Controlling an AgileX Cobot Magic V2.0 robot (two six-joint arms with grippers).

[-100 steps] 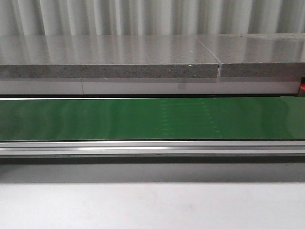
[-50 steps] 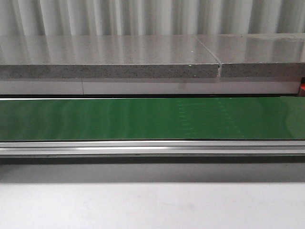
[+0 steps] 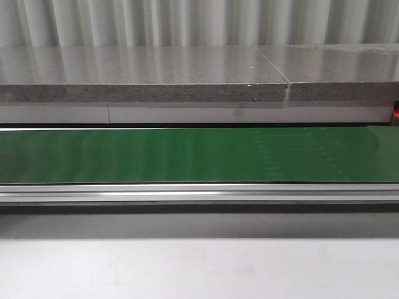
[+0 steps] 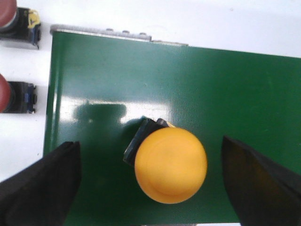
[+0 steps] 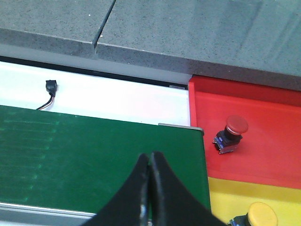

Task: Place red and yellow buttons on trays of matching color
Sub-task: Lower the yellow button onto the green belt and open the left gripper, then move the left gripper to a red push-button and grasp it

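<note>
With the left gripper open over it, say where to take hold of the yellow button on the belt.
Grip the yellow button by its round cap, straight down from above: it sits upright on the green belt, off-centre between the left gripper's open fingers, the dark base mostly hidden beneath.

Left gripper [image 4: 150, 188] has its black fingers [image 4: 42, 188] spread wide apart; right gripper [image 5: 149, 188] has both fingertips pressed together, nothing between them.

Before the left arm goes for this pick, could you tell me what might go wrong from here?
The yellow button sits off-centre between the open left claw fingers, on the green belt; it could slip or be knocked over. Two red buttons wait just off the belt's end, where a wide approach might bump them.
</note>
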